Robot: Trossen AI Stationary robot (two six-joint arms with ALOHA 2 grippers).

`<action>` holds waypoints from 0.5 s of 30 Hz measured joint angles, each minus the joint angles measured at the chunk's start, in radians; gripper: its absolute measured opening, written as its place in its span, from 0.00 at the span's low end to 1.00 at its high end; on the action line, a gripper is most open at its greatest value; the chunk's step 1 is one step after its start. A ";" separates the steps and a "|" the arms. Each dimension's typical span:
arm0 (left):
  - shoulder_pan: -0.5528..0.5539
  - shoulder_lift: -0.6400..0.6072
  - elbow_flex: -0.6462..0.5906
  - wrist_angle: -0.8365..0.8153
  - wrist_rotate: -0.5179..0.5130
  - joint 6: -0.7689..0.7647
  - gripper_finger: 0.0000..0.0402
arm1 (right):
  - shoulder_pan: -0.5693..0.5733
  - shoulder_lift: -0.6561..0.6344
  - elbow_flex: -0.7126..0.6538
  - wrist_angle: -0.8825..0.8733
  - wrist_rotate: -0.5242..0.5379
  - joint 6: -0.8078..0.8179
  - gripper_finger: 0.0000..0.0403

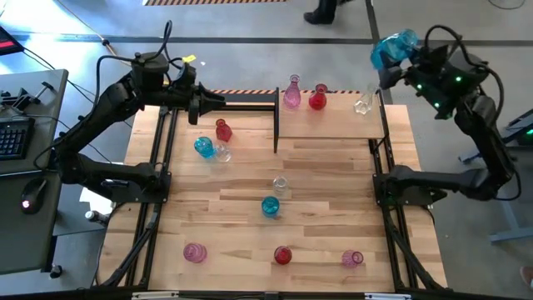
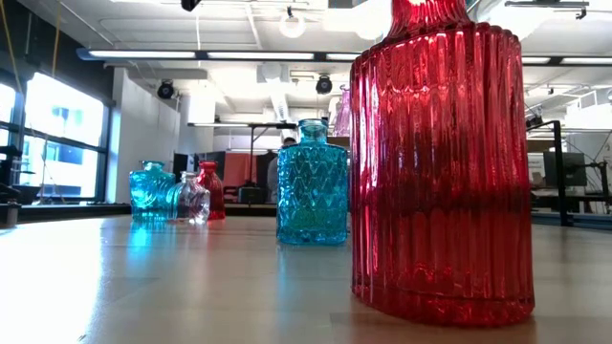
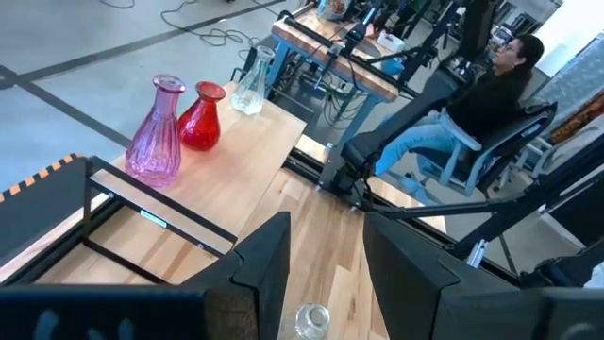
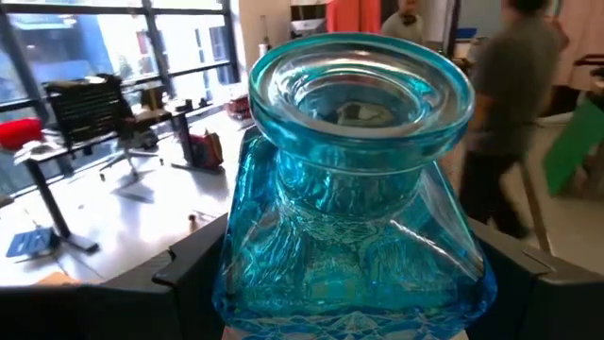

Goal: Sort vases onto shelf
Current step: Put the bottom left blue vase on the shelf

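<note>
We start on the left. Our left end effector [image 1: 218, 101] hangs at about ten o'clock over the desk [image 1: 250, 208], right by the left edge of the shelf [image 1: 333, 125]. Its fingers stand partly apart and hold nothing. We think it waits there so it can pick next from the little group just below it: a red vase [image 1: 222, 130], a blue vase [image 1: 203, 147] and a clear vase [image 1: 222, 152], all close together.

In the middle of the desk stand a small clear bottle [image 1: 281, 184] and a blue bottle [image 1: 270, 206]. Along the six o'clock edge lie a pink vase [image 1: 194, 252], a red bottle [image 1: 283, 255] and a pink bottle [image 1: 353, 259], still to be sorted.

On the shelf, at twelve o'clock, a tall pink vase [image 1: 292, 93] and a round red vase [image 1: 317, 98] stand side by side, with a clear glass vase [image 1: 363, 103] near the right end. They line up along the back, maybe to leave room.

On the right, our right end effector [image 1: 405, 57] is up high at about one o'clock, just past the shelf's corner. Its fingers press on both sides of a big blue vase [image 4: 354, 227], so it won't slip on the way.
</note>
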 joint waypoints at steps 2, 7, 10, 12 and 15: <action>0.000 0.000 0.000 0.000 0.000 0.000 0.32 | -0.008 -0.003 0.000 -0.028 0.000 0.014 0.71; 0.000 0.001 0.000 0.000 0.000 0.000 0.32 | -0.009 0.016 0.000 -0.142 0.004 0.067 0.71; 0.000 0.001 0.000 0.000 0.000 0.000 0.32 | -0.008 0.036 0.000 -0.181 0.004 0.092 0.71; 0.000 0.001 0.000 0.000 0.000 0.000 0.32 | -0.006 0.044 0.000 -0.179 0.005 0.095 0.71; 0.000 0.001 0.000 -0.001 0.000 0.000 0.32 | 0.004 0.060 0.000 -0.179 0.013 0.092 0.71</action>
